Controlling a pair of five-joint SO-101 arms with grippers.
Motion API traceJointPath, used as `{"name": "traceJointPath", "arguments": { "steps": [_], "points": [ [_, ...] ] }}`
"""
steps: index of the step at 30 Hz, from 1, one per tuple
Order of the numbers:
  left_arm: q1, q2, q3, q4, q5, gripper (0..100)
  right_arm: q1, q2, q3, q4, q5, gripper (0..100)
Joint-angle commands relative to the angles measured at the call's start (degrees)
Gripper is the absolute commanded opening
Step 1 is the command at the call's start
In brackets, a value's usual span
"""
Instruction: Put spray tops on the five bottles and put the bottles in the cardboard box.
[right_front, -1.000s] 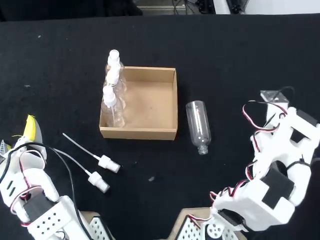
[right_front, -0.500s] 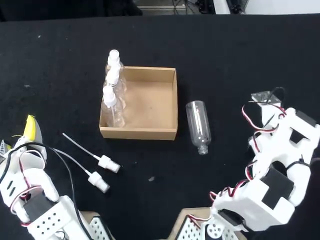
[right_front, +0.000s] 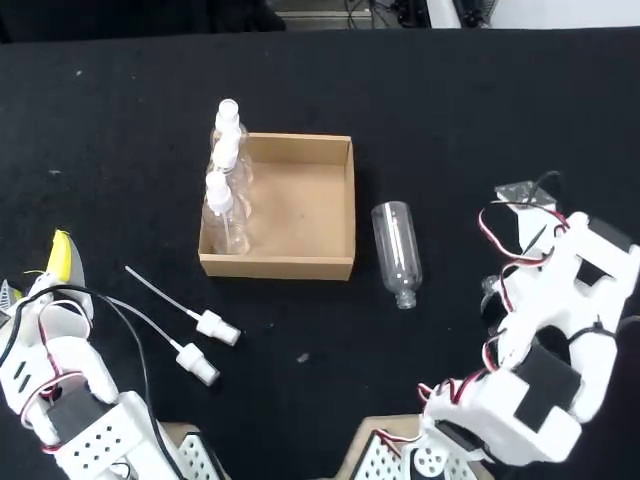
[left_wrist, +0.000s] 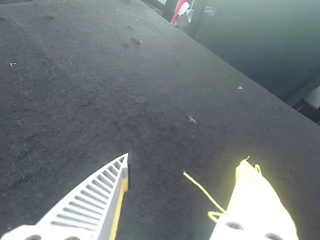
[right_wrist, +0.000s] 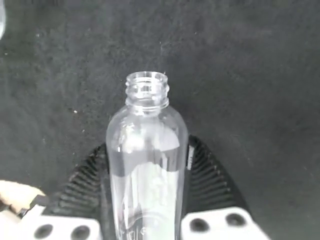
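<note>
Right wrist view: right gripper (right_wrist: 150, 147) pinching clear plastic bottle (right_wrist: 146, 115), neck left free for white spray top (right_front: 212, 326); left gripper (left_wrist: 185, 161) spread

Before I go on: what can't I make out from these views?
- Held bottle: base cut off by the right wrist view's edge.
- Three capped bottles in the box: too small in the high view to tell whether they are closed tight.

Black felt table cover (right_front: 480, 110), pale lint specks (right_front: 303, 357), perhaps cables (right_front: 375, 12) behind far edge
</note>
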Motion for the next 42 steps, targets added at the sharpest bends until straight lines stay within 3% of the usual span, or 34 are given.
{"name": "traceJointPath", "arguments": {
  "steps": [1, 6, 8, 13, 16, 23, 34, 42],
  "points": [
    [-0.2, -0.2, -2.2, -1.5, 0.5, 23, -1.2, -4.4, -0.6, -1.0, -2.0, 1.1],
    [-0.2, -0.2, -2.2, -1.5, 0.5, 23, 1.1, -4.2, 1.7, -16.2, -8.0, 1.6],
    [-0.2, -0.2, -2.2, -1.5, 0.5, 23, 1.1, -4.2, 3.0, -17.4, -8.5, 3.1],
    [-0.2, -0.2, -2.2, -1.5, 0.5, 23, 0.9, -4.2, 3.9, -12.8, -8.4, 24.1],
    [-0.2, -0.2, -2.2, -1.5, 0.5, 23, 0.9, -4.2, 3.9, -12.3, -8.6, 31.2],
    [-0.1, -0.2, -2.2, -1.5, 0.5, 23, 0.8, -4.1, 4.6, -12.3, -9.1, 30.1],
    [-0.1, -0.2, -2.2, -1.5, 0.5, 23, -0.5, -4.1, 7.9, -17.7, -21.8, 29.9],
    [-0.2, -0.2, -2.3, -1.5, 0.5, 23, -1.7, -1.1, 8.9, -22.2, -21.9, 23.4]
  ]
}}
